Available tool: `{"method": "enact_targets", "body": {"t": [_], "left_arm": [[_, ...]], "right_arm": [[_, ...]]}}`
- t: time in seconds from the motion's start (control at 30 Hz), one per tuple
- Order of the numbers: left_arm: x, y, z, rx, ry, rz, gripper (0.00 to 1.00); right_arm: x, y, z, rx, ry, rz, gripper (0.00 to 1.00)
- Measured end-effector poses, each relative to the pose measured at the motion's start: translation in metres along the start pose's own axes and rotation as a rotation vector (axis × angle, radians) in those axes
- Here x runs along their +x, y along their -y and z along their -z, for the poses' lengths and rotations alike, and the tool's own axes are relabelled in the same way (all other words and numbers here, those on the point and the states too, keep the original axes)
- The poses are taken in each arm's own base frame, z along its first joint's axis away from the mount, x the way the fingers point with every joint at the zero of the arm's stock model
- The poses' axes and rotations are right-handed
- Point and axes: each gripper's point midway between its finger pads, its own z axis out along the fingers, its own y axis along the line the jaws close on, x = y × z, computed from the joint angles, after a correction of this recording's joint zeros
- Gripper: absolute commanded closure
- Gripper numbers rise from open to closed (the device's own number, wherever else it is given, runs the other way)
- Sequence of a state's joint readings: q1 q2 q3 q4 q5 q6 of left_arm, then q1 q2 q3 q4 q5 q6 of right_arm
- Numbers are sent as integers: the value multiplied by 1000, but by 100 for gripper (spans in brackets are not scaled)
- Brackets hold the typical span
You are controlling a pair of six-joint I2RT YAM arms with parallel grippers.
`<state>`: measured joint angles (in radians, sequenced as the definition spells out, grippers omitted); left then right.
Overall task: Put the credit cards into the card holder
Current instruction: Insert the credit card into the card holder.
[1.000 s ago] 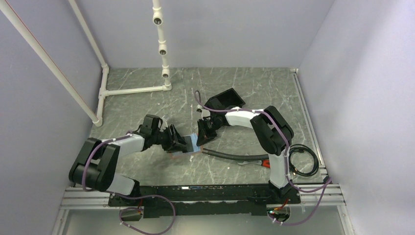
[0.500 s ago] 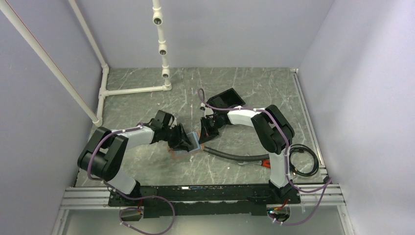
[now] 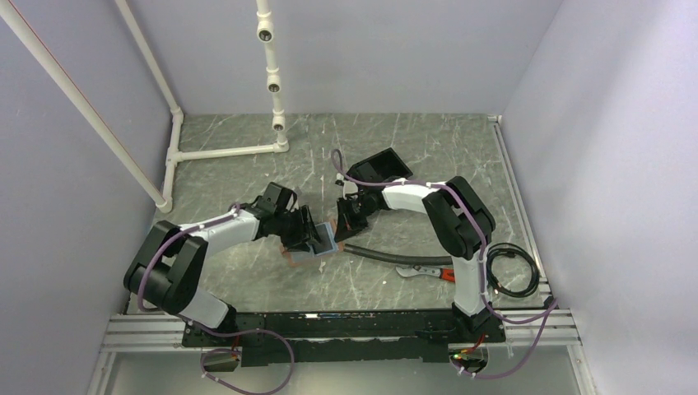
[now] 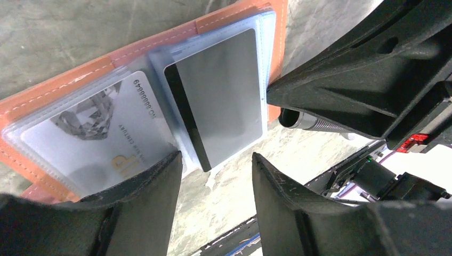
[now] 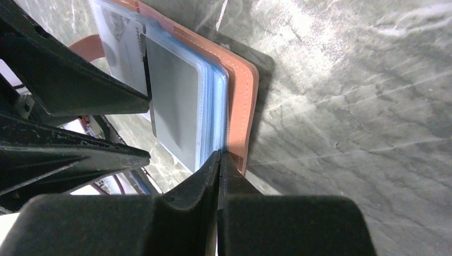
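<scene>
Over card holder (image 3: 321,244), L gripper (image 4: 217,160) moved in.

white-and-black arms (image 3: 226,230) draped with purple cables (image 3: 520,321).

The tan card holder (image 4: 64,80) is laid open mid-table — a grey credit card (image 4: 224,96) is lodged part-way in, a pale card (image 4: 96,133) sleeved beside it.

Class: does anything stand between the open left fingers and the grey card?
Nothing visible does. The left fingers straddle the end of the grey card directly. The right fingers pinch the card holder at its side edge, off that path.
</scene>
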<state>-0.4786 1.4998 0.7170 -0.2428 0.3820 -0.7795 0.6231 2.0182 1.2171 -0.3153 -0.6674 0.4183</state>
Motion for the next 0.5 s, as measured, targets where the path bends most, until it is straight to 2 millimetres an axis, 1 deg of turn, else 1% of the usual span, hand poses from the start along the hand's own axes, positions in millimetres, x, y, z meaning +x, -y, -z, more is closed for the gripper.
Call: {"method": "enact_targets", "body": {"t": [0.17, 0.27, 0.37, 0.43, 0.5], "left_arm": [[-1, -1, 1, -3, 4, -7, 45], [-3, 2, -4, 18, 2, -16, 45], [-4, 4, -7, 24, 6, -25, 43], [-5, 6, -4, 26, 15, -38, 41], [-6, 7, 2, 21, 34, -50, 39]], "right_arm": [[2, 2, 3, 19, -4, 12, 95], [2, 2, 3, 18, -6, 13, 95], [2, 1, 3, 18, -6, 14, 95], [2, 2, 3, 19, -6, 13, 94], [2, 2, 4, 21, -8, 14, 91]]}}
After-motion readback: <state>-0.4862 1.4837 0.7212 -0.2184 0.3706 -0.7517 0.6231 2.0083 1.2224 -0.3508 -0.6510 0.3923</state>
